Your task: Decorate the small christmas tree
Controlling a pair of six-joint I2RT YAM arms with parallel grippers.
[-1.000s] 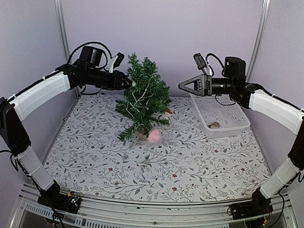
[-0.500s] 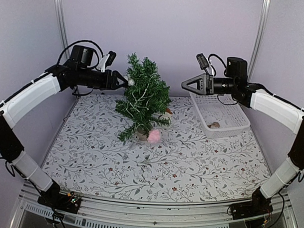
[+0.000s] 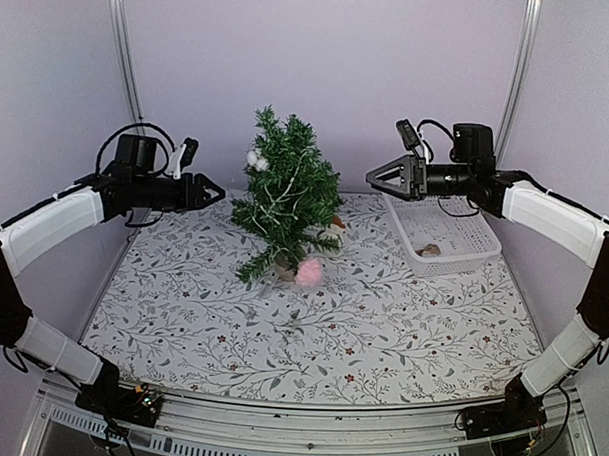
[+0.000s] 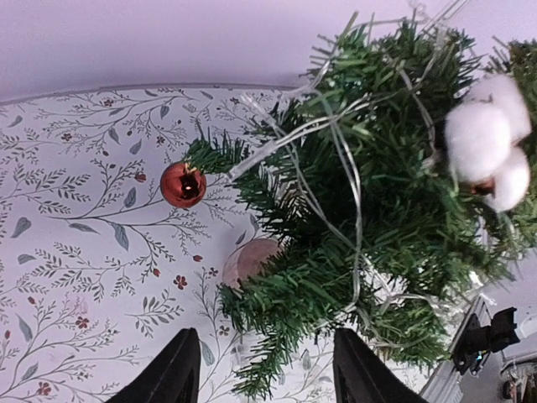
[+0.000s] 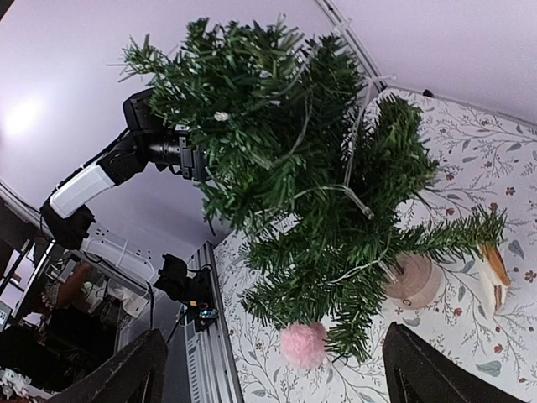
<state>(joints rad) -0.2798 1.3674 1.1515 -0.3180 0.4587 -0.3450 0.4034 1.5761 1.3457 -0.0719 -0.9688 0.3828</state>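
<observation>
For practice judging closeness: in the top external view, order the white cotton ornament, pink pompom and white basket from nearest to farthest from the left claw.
1. White cotton ornament: upper left of the small christmas tree, just right of the left claw.
2. Pink pompom: low, near the tree's base.
3. White basket: far right, beyond the tree.

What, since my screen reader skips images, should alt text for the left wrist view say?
The small christmas tree fills the right side, hung with a white fluffy ornament, silvery strands and a red bauble. Below, the left gripper stands open over the leaf-patterned table.
</observation>
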